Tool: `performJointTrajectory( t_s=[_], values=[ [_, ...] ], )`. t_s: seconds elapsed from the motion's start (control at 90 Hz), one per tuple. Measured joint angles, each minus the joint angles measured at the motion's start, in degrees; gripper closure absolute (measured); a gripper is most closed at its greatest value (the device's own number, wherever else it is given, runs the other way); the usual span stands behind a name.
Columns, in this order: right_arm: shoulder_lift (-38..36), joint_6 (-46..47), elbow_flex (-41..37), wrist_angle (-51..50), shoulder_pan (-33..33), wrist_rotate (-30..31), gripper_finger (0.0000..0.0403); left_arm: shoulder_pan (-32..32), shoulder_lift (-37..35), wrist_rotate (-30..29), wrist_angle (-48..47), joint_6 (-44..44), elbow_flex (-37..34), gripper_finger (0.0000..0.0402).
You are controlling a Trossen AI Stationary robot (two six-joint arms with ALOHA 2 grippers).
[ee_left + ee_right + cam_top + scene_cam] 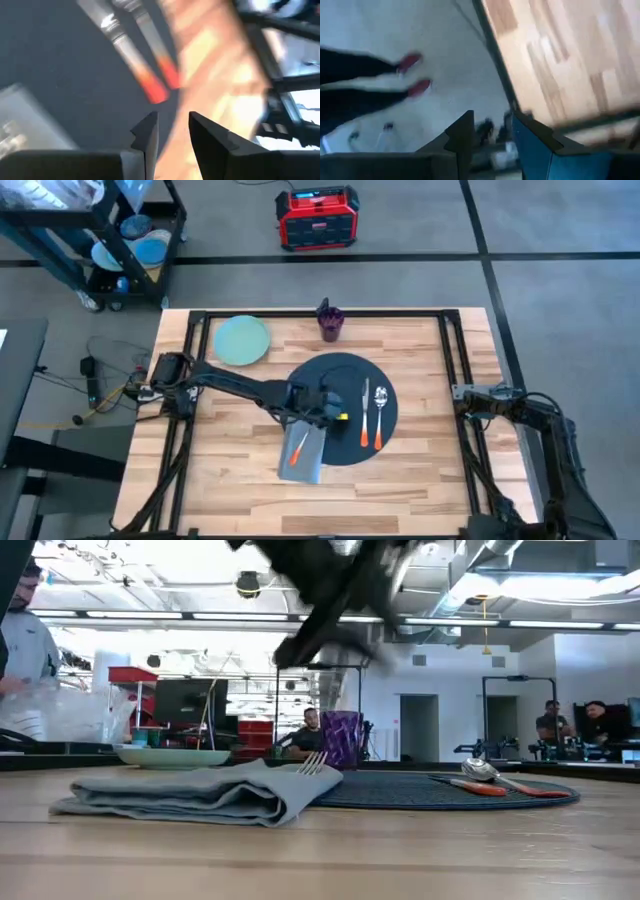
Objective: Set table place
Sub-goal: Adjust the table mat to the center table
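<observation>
**Left pincer over the mat, nothing held**

The counter [420,470] carries the place [345,380], a dark round mat at its centre. The left pincer [335,417] hovers above the mat, fingers slightly apart, empty. The right pincer [490,135] waits off the counter's edge, fingers apart.

From my remote station I saw an open lab or workshop: exposed ceiling ducts [520,590], people seated at monitors [188,700], a wheeled cart [120,240] and a red power unit [318,218] on the taped floor.
</observation>
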Motion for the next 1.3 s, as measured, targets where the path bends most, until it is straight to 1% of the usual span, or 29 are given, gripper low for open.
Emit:
performJointTrajectory(
  t_s=[0.044, 0.089, 0.167, 0.222, 0.278, 0.356, 0.444, 0.5, 0.544, 0.578, 0.611, 0.644, 0.722, 0.744, 0.778, 0.8, 0.867, 0.922, 0.967, 1.011, 1.056, 1.111, 1.133, 1.189, 1.222, 1.3],
  values=[
    [-0.01, -2.34, -0.27, -0.08, -0.78, 7.78, 0.0293, -0.98, -1.21, -4.21, -3.59, 2.84, 2.42, 0.0311],
    [-0.04, -5.76, -0.98, 0.05, -1.84, 12.64, 0.0301, -1.83, -2.68, -10.20, -6.68, 5.62, 5.19, 0.0313],
    [-1.17, -11.28, -4.07, 0.02, -4.65, 17.66, 0.0323, -3.56, -7.23, -21.37, -14.77, 9.14, 8.39, 0.0323],
    [-3.08, -12.42, -7.35, 0.03, -7.19, 20.48, 0.0344, -4.26, -10.92, -26.37, -21.44, 9.99, 8.65, 0.0332],
    [-5.63, -12.55, -11.18, -0.11, -10.34, 23.31, 0.0365, -4.84, -14.47, -28.20, -28.73, 10.16, 8.31, 0.0342],
    [-9.93, -12.68, -17.77, -0.20, -15.23, 25.54, 0.0393, -5.33, -20.27, -28.56, -38.17, 9.60, 6.81, 0.0356],
    [-16.15, -16.06, -23.98, 0.88, -22.19, 25.44, 0.0396, -5.74, -28.60, -28.86, -41.27, 8.39, 4.00, 0.0368],
    [-20.67, -22.75, -26.55, 3.38, -26.65, 25.25, 0.0393, -5.82, -34.21, -28.85, -40.84, 8.18, 1.40, 0.0374],
    [-23.81, -30.04, -27.97, 7.11, -29.96, 23.83, 0.0392, -6.01, -38.14, -28.88, -39.37, 8.19, -1.12, 0.0378],
    [-25.84, -36.76, -28.93, 10.77, -32.48, 20.46, 0.0392, -6.04, -40.92, -28.83, -38.22, 8.29, -2.94, 0.0380],
    [-27.57, -42.44, -29.85, 13.60, -34.83, 15.06, 0.0392, -6.04, -43.63, -28.85, -36.69, 8.35, -4.82, 0.0382],
    [-29.03, -45.74, -30.44, 15.07, -36.69, 8.65, 0.0393, -6.13, -46.14, -28.78, -35.36, 8.06, -6.50, 0.0384],
    [-31.70, -47.31, -30.88, 19.60, -39.00, -5.45, 0.0394, -7.24, -51.48, -28.39, -32.77, 7.57, -10.14, 0.0385],
    [-32.33, -48.26, -30.87, 21.17, -39.05, -7.31, 0.0394, -7.78, -52.76, -28.32, -32.77, 7.59, -11.06, 0.0386],
    [-33.10, -50.38, -30.77, 22.90, -39.13, -7.13, 0.0394, -8.67, -54.60, -28.34, -32.80, 7.53, -12.60, 0.0386],
    [-33.60, -51.79, -30.77, 23.77, -39.25, -4.90, 0.0395, -9.22, -55.79, -28.41, -32.87, 7.40, -13.77, 0.0386],
    [-35.10, -54.62, -30.83, 25.11, -41.99, 6.90, 0.0395, -10.28, -59.07, -28.79, -33.40, 6.68, -17.37, 0.0386],
    [-36.27, -54.75, -30.82, 26.22, -48.65, 14.64, 0.0397, -10.49, -61.80, -28.83, -33.87, 6.10, -20.77, 0.0386],
    [-36.50, -54.77, -30.63, 27.49, -56.44, 16.23, 0.0400, -10.48, -63.88, -28.87, -33.84, 4.94, -23.39, 0.0386],
    [-36.06, -54.69, -30.65, 28.19, -63.80, 13.74, 0.0402, -10.48, -65.81, -29.03, -33.25, 3.84, -25.96, 0.0386],
    [-34.83, -54.58, -30.82, 29.13, -71.07, 8.17, 0.0402, -10.48, -67.46, -29.22, -32.43, 3.10, -28.36, 0.0386],
    [-32.42, -55.69, -30.84, 32.60, -78.69, -0.68, 0.0402, -10.48, -68.96, -29.27, -30.33, 3.07, -30.93, 0.0386],
    [-31.20, -56.41, -30.81, 34.22, -81.17, -5.10, 0.0402, -10.48, -69.54, -29.29, -29.46, 3.31, -31.62, 0.0386],
    [-27.86, -58.99, -30.81, 37.47, -85.26, -14.61, 0.0402, -10.46, -70.47, -29.25, -27.33, 4.61, -32.84, 0.0386],
    [-25.88, -60.53, -30.81, 38.51, -86.47, -17.03, 0.0403, -10.46, -70.76, -29.20, -26.24, 5.52, -33.35, 0.0386],
    [-21.61, -61.47, -31.02, 35.78, -88.58, -17.21, 0.0403, -10.44, -71.42, -29.24, -24.59, 6.32, -33.80, 0.0386]
  ],
)
